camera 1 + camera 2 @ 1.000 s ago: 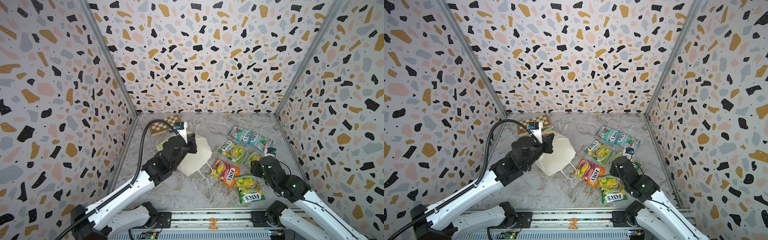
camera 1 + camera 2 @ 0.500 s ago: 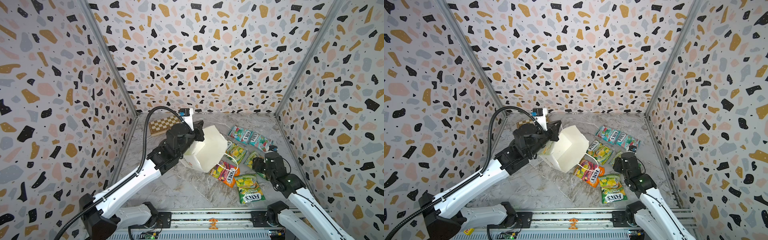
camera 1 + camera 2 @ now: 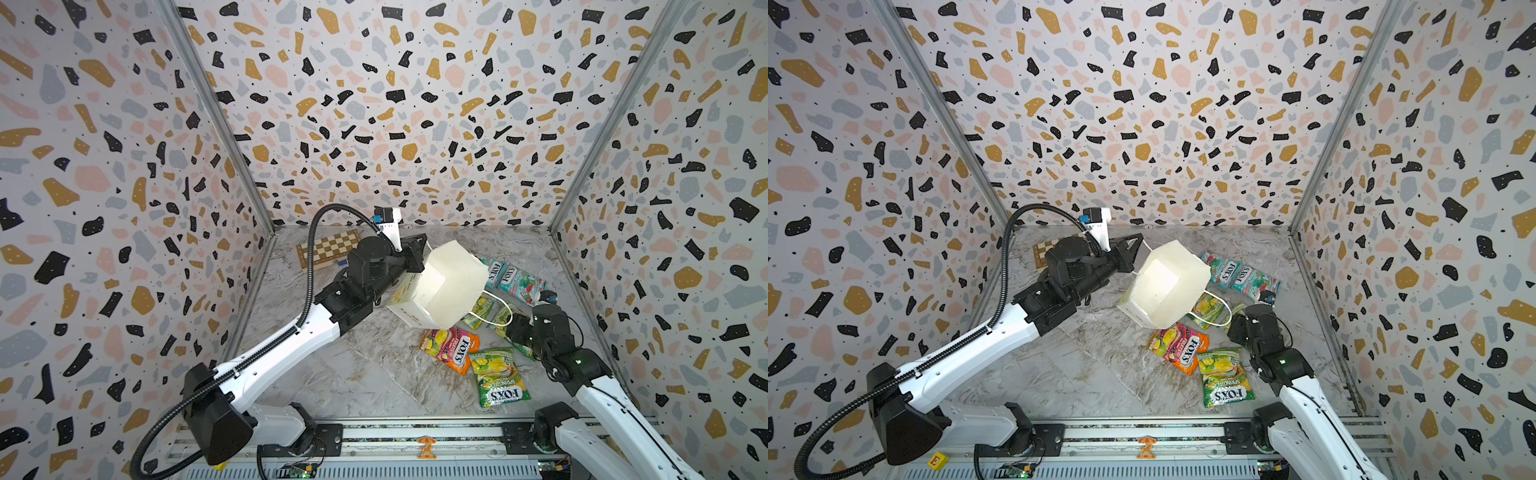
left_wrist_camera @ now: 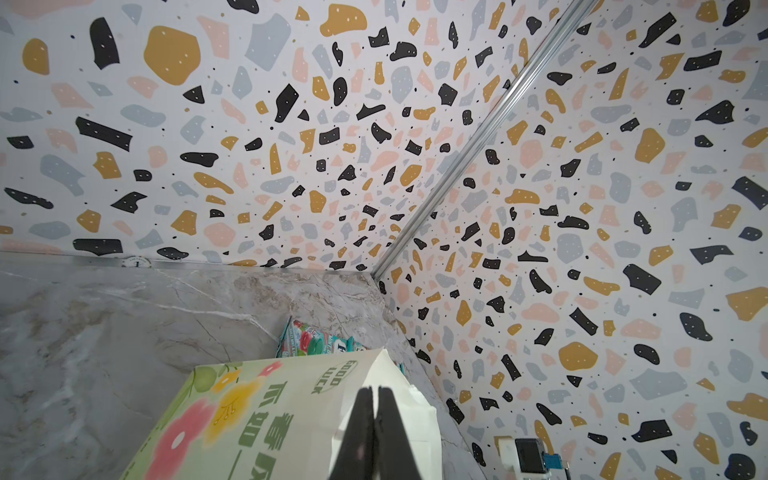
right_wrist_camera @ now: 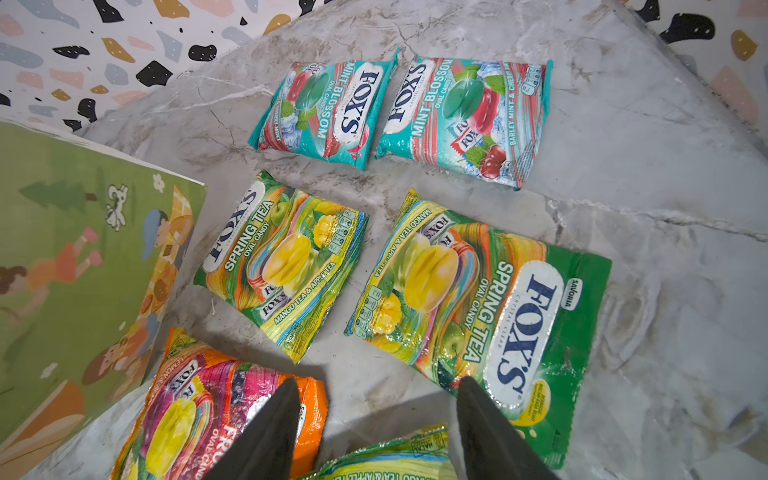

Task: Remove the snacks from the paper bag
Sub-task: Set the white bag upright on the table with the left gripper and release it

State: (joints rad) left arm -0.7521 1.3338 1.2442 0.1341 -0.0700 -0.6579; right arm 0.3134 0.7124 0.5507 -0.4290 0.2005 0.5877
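The left tool (image 4: 374, 392), shut on a tall white paper bag (image 3: 444, 286), holds it tilted, mouth up, over the grey marble surface (image 3: 353, 374), seemingly empty; six flat glossy candy packets (image 5: 478, 299) lie at right by the parted, empty right tool (image 5: 379, 380)

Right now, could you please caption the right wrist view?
Open right gripper above six snacks on the table beside the paper bag.

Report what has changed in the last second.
The left gripper, shut on the paper bag, has raised it higher and swung it right, mouth tipped up. The right gripper stays open and low; the six packets lie unmoved.
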